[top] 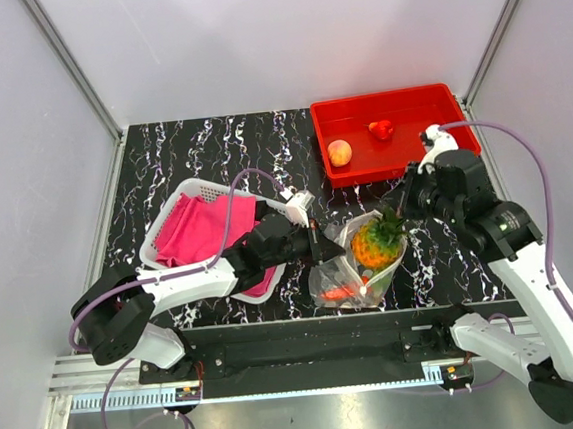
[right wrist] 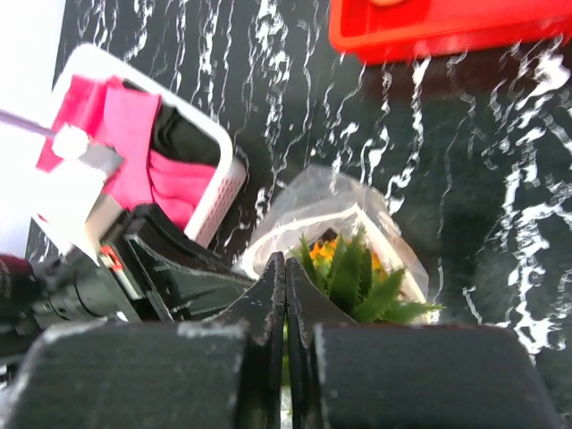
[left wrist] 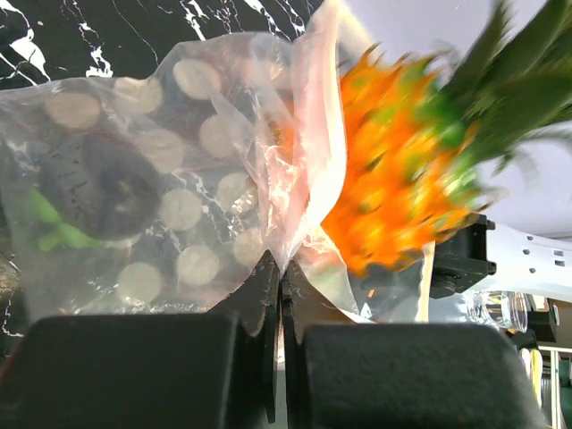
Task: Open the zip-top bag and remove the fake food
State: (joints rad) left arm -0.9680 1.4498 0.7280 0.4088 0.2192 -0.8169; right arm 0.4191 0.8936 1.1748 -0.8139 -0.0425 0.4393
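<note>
The zip-top bag (top: pixel 335 283) lies at the table's front middle, mouth open upward and to the right. My left gripper (top: pixel 319 244) is shut on the bag's left mouth edge; the pinched plastic shows in the left wrist view (left wrist: pixel 281 268). The orange pineapple (top: pixel 374 248) with its green crown stands half out of the mouth. My right gripper (top: pixel 400 215) is shut on the crown leaves (right wrist: pixel 357 281). An orange carrot-like piece (top: pixel 345 292) and a green piece (left wrist: pixel 54 228) stay inside the bag (left wrist: pixel 179 179). A peach-orange fruit (top: pixel 339 153) and a red piece (top: pixel 381 129) lie in the red tray (top: pixel 393 171).
A white mesh basket (top: pixel 180 197) with pink cloth (top: pixel 193 231) stands at the left, close beside my left arm. The red tray sits at the back right, just behind my right gripper. Grey walls enclose the black marbled table.
</note>
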